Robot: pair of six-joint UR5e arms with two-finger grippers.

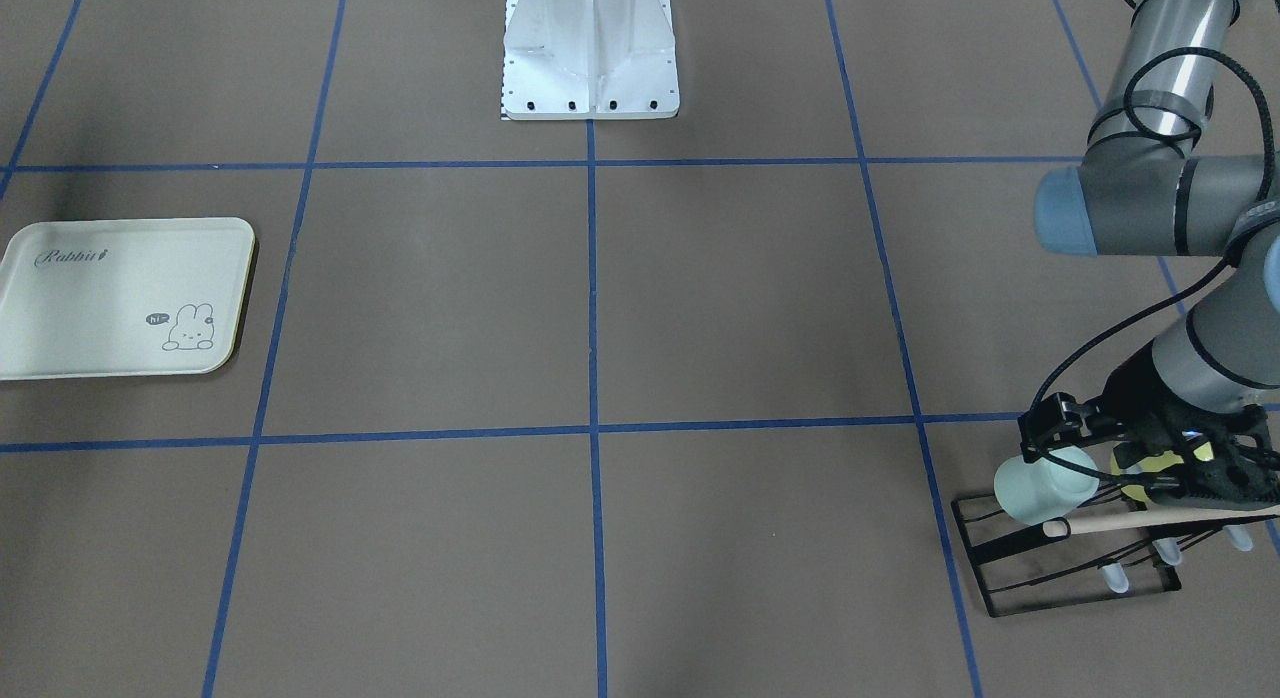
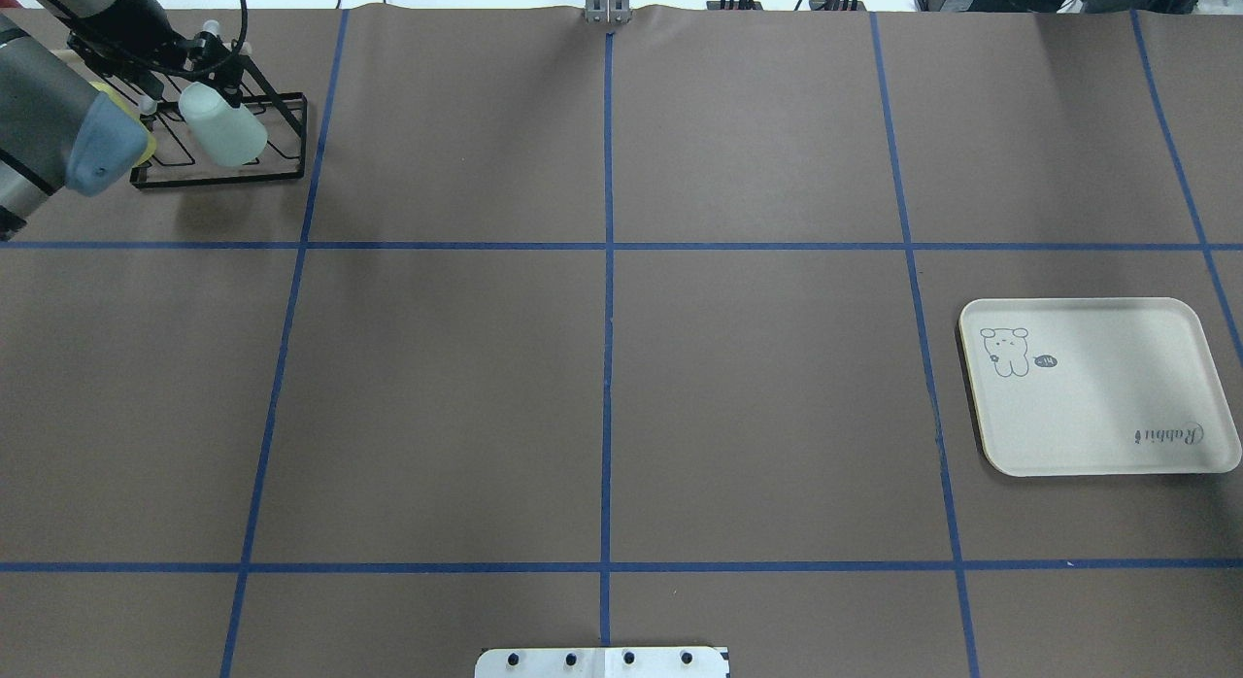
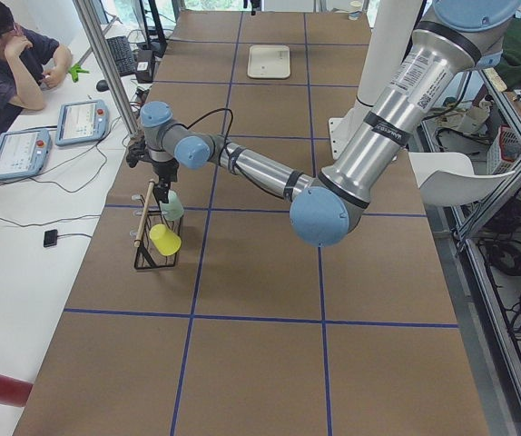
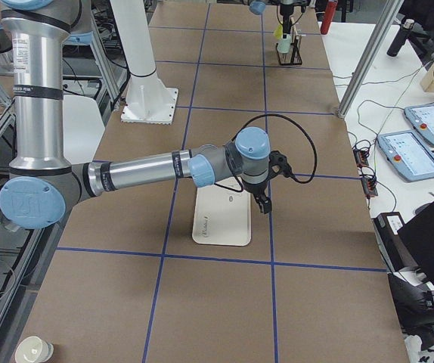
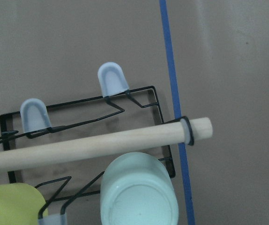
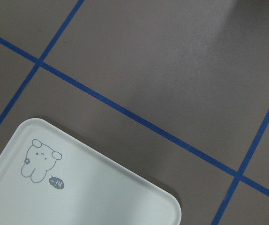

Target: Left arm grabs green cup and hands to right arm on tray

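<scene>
White metal of the robot's base plate (image 2: 602, 661) sits at the nearest edge of the brown tabletop (image 2: 757, 396), which blue tape lines divide into squares. Farther out on the robot's right lies the tray (image 2: 1097, 435), flat on the tabletop, its bunny drawing at the corner toward the middle and far side. The right arm (image 4: 141, 172) stretches out low from its shoulder, and the right fingers (image 4: 265, 206) point downward near that bunny corner. Only the side camera shows them, and they are released. At the far left corner stands a black wire rack (image 2: 218, 181) with pale-capped pegs and a wooden dowel (image 5: 101, 143) running along it. The green cup (image 2: 221, 124) hangs tilted on the rack at the end nearer the tabletop's middle, its flat base turned up toward the left wrist camera. It is well apart from the tray. A yellow-green cup (image 5: 12, 206) sits just beside it on the same rack. The left arm (image 3: 260, 173) reaches across to the rack, and the left fingers (image 3: 158, 174) hang above the cups. They are spread wide and do not hold the green cup.
</scene>
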